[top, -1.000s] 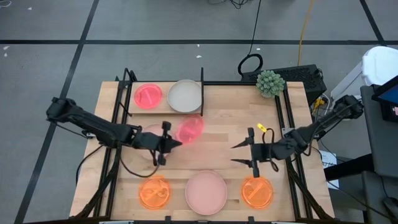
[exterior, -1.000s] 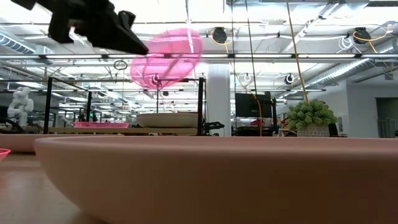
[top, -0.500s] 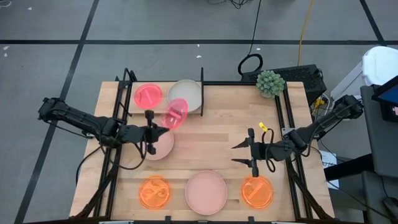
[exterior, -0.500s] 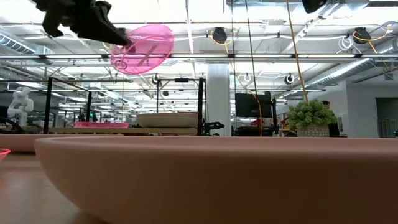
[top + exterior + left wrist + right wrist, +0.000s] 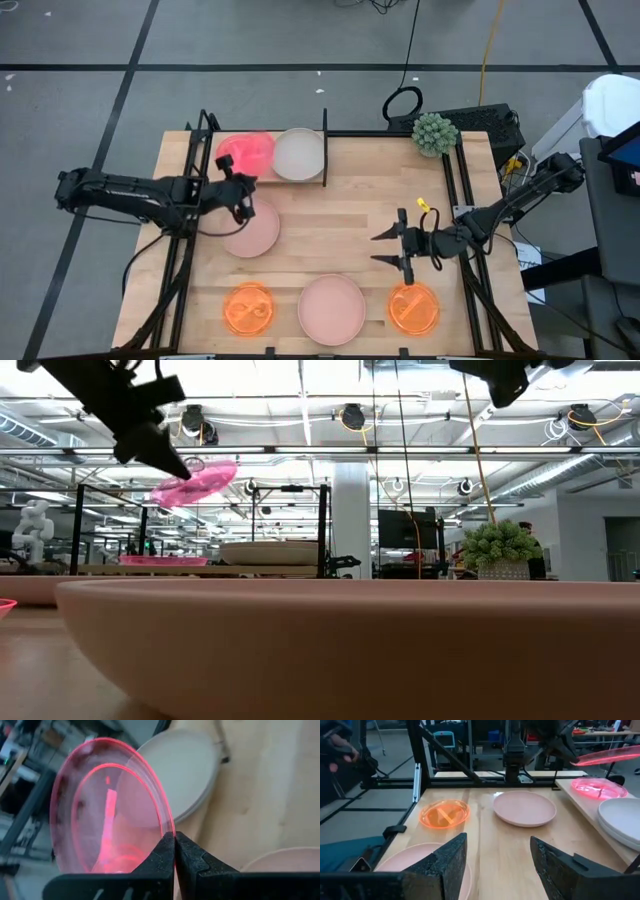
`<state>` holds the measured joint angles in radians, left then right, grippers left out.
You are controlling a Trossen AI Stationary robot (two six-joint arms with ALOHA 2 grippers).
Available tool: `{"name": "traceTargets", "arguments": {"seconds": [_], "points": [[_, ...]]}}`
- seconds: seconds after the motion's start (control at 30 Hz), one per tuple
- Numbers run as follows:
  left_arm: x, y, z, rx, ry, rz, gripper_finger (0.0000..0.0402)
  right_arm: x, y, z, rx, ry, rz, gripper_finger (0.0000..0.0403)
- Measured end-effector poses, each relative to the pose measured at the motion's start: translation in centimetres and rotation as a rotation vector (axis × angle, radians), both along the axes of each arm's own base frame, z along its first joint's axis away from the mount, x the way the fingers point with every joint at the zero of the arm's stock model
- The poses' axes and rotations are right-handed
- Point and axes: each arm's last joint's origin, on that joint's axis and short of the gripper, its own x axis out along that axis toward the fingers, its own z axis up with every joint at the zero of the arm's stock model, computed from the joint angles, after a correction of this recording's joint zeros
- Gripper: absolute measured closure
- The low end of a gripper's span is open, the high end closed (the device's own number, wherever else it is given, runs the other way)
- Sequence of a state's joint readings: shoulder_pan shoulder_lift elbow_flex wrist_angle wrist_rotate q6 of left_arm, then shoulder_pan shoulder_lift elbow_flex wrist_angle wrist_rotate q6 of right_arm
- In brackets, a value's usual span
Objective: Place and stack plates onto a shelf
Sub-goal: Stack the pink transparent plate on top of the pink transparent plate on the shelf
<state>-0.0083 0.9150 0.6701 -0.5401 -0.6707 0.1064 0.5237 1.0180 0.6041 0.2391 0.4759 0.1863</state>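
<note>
Translucent neon pink plate (image 5: 246, 150), round, rim glowing, tilted, held over the shelf (image 5: 212, 178) above another pink plate (image 5: 163, 560) lying there, beside 2 stacked beige plates (image 5: 299, 154). Left gripper (image 5: 243, 187) clamped on its near rim. Right gripper (image 5: 384, 248) spread apart above open tabletop (image 5: 340, 225).

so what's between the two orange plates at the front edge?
One large matte pale-pink plate lies between the left translucent orange plate and the right one; the high view shows it.
</note>
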Motion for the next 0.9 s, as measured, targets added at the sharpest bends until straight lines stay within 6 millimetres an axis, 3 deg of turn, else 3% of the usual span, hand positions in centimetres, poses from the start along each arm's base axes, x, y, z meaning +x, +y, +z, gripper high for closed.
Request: {"name": "traceTargets", "arguments": {"seconds": [0.57, 0.9], "points": [[-1.4, 3.8, -3.9, -0.059, 0.024, 0.24, 0.0398, 0.0, -0.1, 0.0, -0.1, 0.0, 0.02, 0.0204], [-2.2, 5.5, -4.7, -0.051, 0.042, 0.327, 0.0398, 0.0, -0.1, 0.0, -0.082, 0.001, 0.016, 0.0204]]}}
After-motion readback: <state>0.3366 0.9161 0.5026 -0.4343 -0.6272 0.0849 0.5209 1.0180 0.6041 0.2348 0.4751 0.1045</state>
